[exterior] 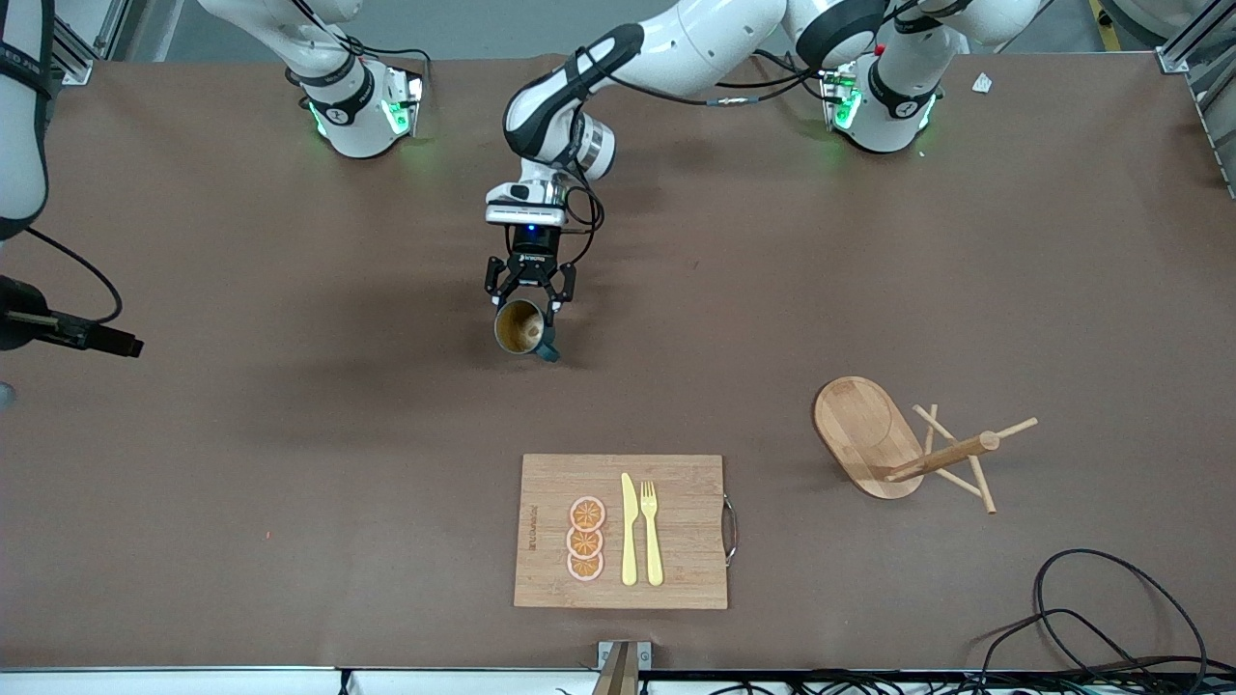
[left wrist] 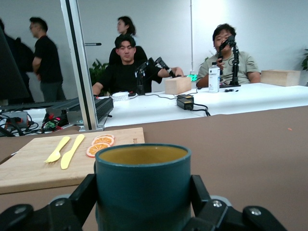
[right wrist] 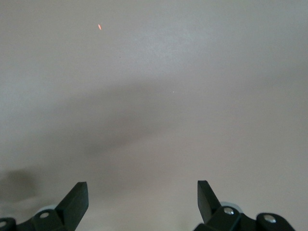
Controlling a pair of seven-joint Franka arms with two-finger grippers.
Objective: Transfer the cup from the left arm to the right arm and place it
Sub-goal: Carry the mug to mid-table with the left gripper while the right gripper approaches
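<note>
The left end effector [exterior: 529, 294] pinches the cup [exterior: 522, 327] by its smooth wall and holds it in the air over bare table [exterior: 290, 463], on the robot-base side of the cutting board [exterior: 676, 541]; the handover looks not yet begun. The right end effector [right wrist: 142, 197], fingers spread and empty, waits over bare table toward the right arm's end; next the left one must set the cup down on the table and let go; the table's middle lies open, with only the cutting board and the tipped wooden rack [exterior: 898, 444] to avoid.
</note>
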